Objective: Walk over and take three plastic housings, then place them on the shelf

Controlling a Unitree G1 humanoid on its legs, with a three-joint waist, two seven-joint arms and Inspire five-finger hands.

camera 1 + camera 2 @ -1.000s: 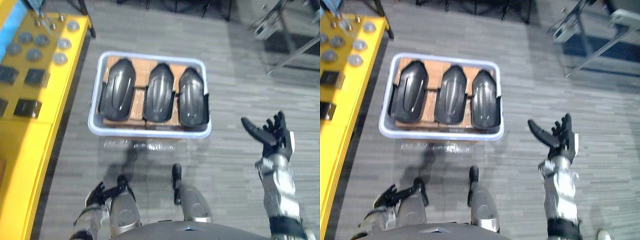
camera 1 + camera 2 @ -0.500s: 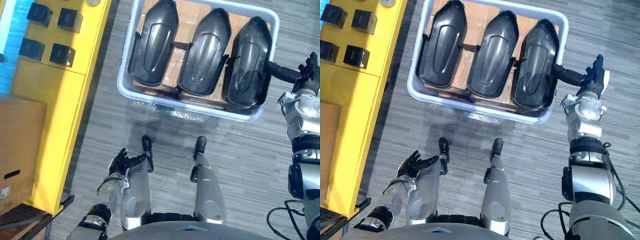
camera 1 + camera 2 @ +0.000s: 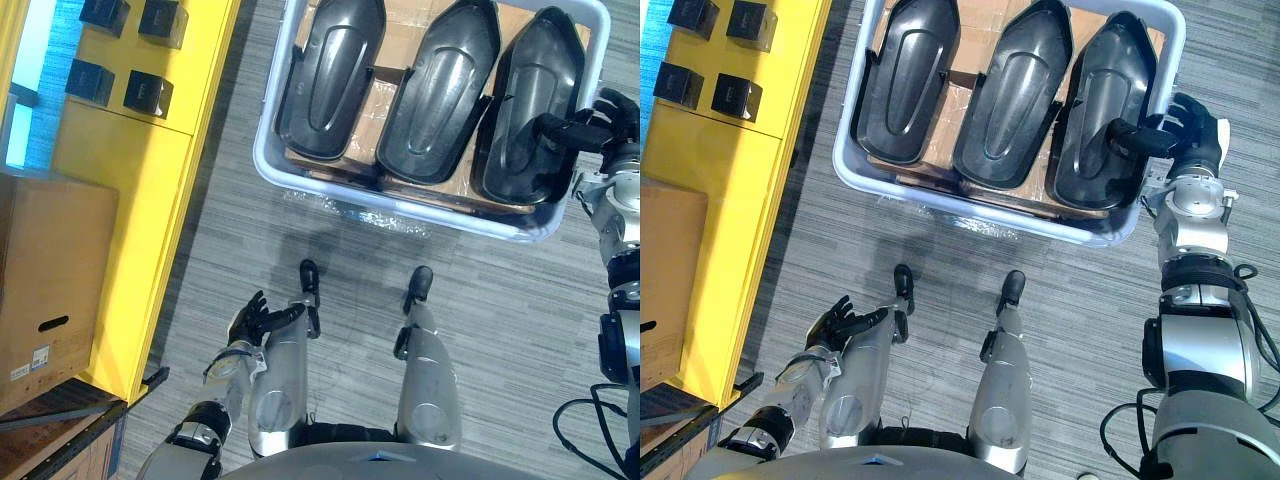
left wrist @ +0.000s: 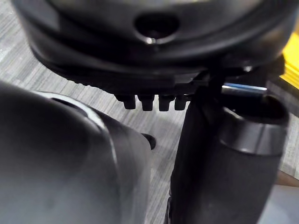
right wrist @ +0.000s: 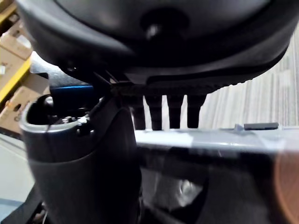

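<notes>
Right hand [image 3: 1188, 125] starting to close, thumb over the rightmost plastic housing [image 3: 1095, 115], fingers outside the bin [image 3: 970, 215] rim. Best to pinch the housing's edge only, not the rim. Left hand [image 3: 840, 322] low, relaxed open.

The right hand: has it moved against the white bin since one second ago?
Yes. The right hand went from beside and apart from the white bin up to its right rim; its thumb now lies over the rightmost housing.

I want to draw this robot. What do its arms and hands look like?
The right arm and left arm are silver-grey, made of rounded segments with black bands. The right hand and left hand are dark, nearly black, with slim fingers and a thumb.
</notes>
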